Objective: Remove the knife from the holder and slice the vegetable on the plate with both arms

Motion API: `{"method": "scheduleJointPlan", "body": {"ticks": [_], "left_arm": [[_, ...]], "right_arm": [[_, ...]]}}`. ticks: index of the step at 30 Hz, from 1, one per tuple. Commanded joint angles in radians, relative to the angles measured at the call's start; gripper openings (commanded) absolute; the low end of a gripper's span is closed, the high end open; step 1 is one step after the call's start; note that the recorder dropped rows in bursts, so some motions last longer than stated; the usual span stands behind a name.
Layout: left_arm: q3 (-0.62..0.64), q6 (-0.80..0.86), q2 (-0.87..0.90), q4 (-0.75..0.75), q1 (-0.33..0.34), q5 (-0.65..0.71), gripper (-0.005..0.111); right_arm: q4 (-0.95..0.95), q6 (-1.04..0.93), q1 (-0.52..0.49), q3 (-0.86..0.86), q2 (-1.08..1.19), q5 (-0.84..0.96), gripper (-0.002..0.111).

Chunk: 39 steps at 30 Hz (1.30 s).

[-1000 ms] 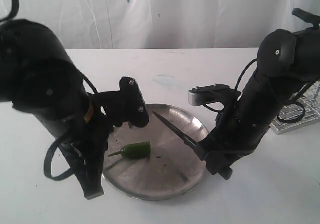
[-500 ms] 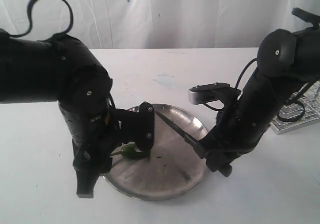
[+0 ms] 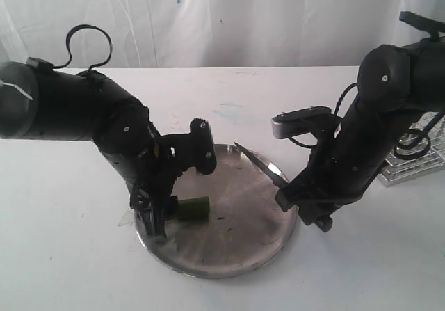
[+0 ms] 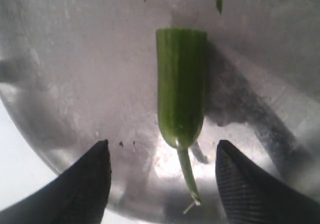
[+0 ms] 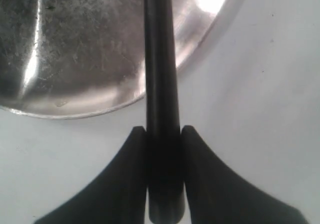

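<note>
The green chili pepper [image 3: 193, 208] lies on the left part of the steel plate [image 3: 236, 238], and its far end looks cut flat. My left gripper [image 3: 154, 220] is low over the plate's left edge. In the left wrist view the left gripper [image 4: 162, 145] is open, with its fingers either side of the chili's [image 4: 181, 83] stem end and not touching it. My right gripper [image 3: 288, 193] is shut on the knife's black handle [image 5: 161, 83]. The dark blade [image 3: 256, 162] is raised over the plate's right rim and points up-left. The wire holder [image 3: 417, 163] stands at the far right.
The right arm's bulk sits between the plate and the holder. A small green scrap [image 4: 219, 1] lies on the plate past the chili. White table [image 3: 62, 269] surrounds the plate, with a white curtain behind.
The left arm swung down and inward, bringing its open gripper to the chili's stem end. The right arm shifted slightly right and lifted the knife's tip.
</note>
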Motion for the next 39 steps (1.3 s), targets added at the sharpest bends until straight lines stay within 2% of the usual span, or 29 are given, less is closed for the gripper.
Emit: {"method": "scheduleJointPlan", "body": {"ticks": [1, 5, 14, 16, 21, 26, 35, 37, 39], "left_arm": [[-0.001, 0.197, 0.022, -0.114, 0.011, -0.022, 0.064], [-0.001, 0.324, 0.045, -0.208, 0.011, -0.031, 0.064], [-0.003, 0.313, 0.104, -0.217, 0.014, -0.094, 0.063], [-0.003, 0.297, 0.103, -0.217, 0.014, -0.112, 0.052], [-0.003, 0.229, 0.103, -0.217, 0.014, -0.179, 0.000], [-0.010, 0.119, 0.103, -0.217, 0.014, -0.261, 0.001], [-0.138, 0.039, 0.186, -0.217, 0.057, -0.070, 0.002], [-0.145, 0.039, 0.187, -0.217, 0.061, -0.058, 0.006], [-0.151, 0.039, 0.187, -0.217, 0.064, -0.051, 0.015]], "right_arm": [[-0.005, 0.004, 0.001, 0.005, -0.006, -0.023, 0.000], [-0.005, 0.006, -0.001, 0.005, -0.006, -0.043, 0.000], [-0.003, 0.006, -0.001, 0.005, -0.006, -0.035, 0.000], [-0.002, 0.006, -0.001, 0.005, -0.006, -0.036, 0.000], [0.007, 0.006, -0.001, 0.005, -0.006, -0.036, 0.000], [0.007, 0.013, -0.001, 0.005, -0.006, -0.038, 0.000], [-0.017, 0.030, -0.001, 0.005, -0.006, -0.053, 0.000], [-0.016, 0.032, -0.001, 0.005, -0.006, -0.053, 0.000], [-0.016, 0.032, -0.001, 0.005, -0.006, -0.053, 0.000]]}}
